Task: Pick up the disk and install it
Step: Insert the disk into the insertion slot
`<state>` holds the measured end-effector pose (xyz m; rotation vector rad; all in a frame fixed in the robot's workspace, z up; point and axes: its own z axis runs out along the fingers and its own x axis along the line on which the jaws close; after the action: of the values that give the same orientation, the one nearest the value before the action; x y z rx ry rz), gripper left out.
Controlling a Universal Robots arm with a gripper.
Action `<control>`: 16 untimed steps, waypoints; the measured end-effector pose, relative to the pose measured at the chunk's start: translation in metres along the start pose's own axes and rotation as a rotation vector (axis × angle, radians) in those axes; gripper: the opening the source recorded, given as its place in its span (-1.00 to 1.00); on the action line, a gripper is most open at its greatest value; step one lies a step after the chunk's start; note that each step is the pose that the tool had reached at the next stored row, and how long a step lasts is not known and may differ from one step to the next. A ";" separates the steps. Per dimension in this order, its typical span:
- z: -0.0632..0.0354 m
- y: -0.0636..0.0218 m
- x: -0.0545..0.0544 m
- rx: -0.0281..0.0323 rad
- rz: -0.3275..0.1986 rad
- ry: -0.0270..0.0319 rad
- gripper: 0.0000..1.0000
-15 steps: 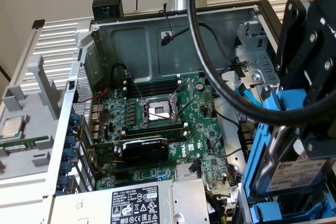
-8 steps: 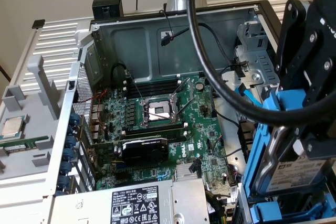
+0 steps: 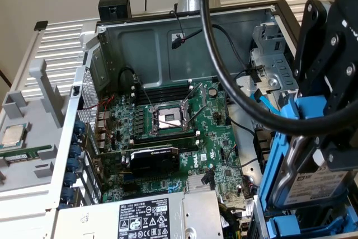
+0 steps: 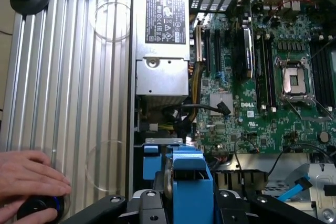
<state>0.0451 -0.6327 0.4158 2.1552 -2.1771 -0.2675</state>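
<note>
Gripper (image 3: pixel 329 135) sits closest to cam at the exterior view's right, black linkage fingers part-closed and clamped on the disk (image 3: pixel 313 180). Grip is on the blue carrier (image 3: pixel 279 138), not on the bare metal. Disk stands on edge, slightly tilted, w/ its white barcode label facing the cam. It's at the near right corner of the open PC case (image 3: pixel 145 37), off the floor of the case, over more blue plastic drive parts (image 3: pixel 279 229) just below it.

Wrist view: gripper (image 4: pixel 184 205) w/ the carrier (image 4: pixel 192 182) wedged between both fingers, and the disk's thin silver edge (image 4: pixel 169 179) beside the blue plastic.

Thick black cable (image 3: pixel 224 76) loops down from the arm, across in front of the case to the gripper. Motherboard (image 3: pixel 168 138) lies flat inside the case, w/ the CPU socket (image 3: pixel 169 117) open mid-board and a black graphics card (image 3: pixel 154 158) nearer the cam. PSU (image 3: pixel 151 216) w/ a black label is at the near edge. Grey metal drive cage (image 3: pixel 271 65) is at the far right, well apart from the disk.

Grey tray (image 3: pixel 33 177) outside the case, at the exterior view's left, holds a square processor chip (image 3: pixel 12 135) and a green memory stick (image 3: pixel 22 154).

Wrist view also has a person's hand (image 4: pixel 29 174) resting on a black round knob (image 4: pixel 37 211) on the ribbed metal surface (image 4: pixel 79 77), apart from the gripper.
</note>
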 end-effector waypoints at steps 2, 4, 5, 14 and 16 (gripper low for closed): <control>-0.0001 -0.0004 0.000 0.0001 0.000 0.0000 -0.26; -0.0001 -0.0006 0.000 0.0000 0.000 0.0000 -0.26; -0.0001 -0.0006 0.000 0.0000 0.000 0.0000 -0.26; 0.0007 -0.0008 0.000 0.0000 0.000 0.0001 -0.26; 0.0009 -0.0009 0.000 0.0000 0.000 -0.0002 -0.26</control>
<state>0.0458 -0.6329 0.4148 2.1554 -2.1772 -0.2677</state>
